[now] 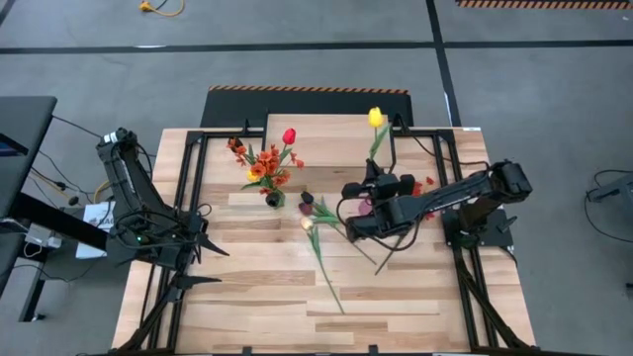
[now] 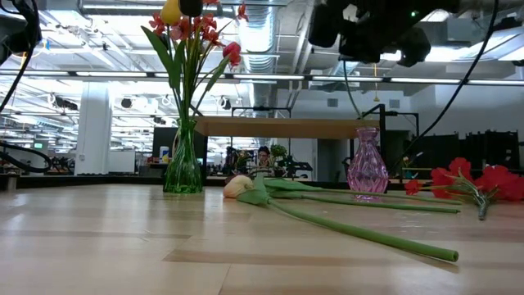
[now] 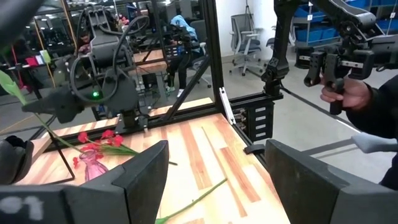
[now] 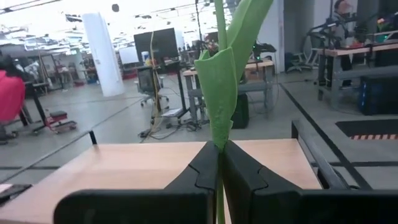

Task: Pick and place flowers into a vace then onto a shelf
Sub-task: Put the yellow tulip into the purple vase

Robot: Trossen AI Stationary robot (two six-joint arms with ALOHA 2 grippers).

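Observation:
My right gripper [image 4: 219,163] is shut on a yellow tulip [image 1: 376,119], raised above the table's middle right [image 1: 372,170]. The tulip's stem [image 2: 354,94] hangs down close over a pink glass vase [image 2: 366,168]. A green glass vase [image 2: 183,168] holds a red tulip [image 1: 288,135] and orange sprays [image 1: 252,158]. A cream tulip [image 1: 309,224] and a dark maroon one [image 1: 307,199] lie flat on the table. Red flowers [image 2: 467,180] lie at the right. The shelf [image 1: 326,133] stands at the far side. My left gripper [image 1: 203,265] waits open at the left, holding nothing [image 3: 217,180]. My right gripper pinches the yellow tulip's stem between its two fingers, where a leaf wraps around it [image 4: 219,134]. The fingers are level, point toward the table's far edge and lie across the stem. The tulip stands about upright, head up, lifted clear of the table.
Black frame rails [image 1: 198,188] run along the table's left and right sides. The cream tulip's long stem [image 1: 331,277] stretches toward the near edge. In the left wrist view, a person's hand [image 3: 348,93] holds a grip beyond the table.

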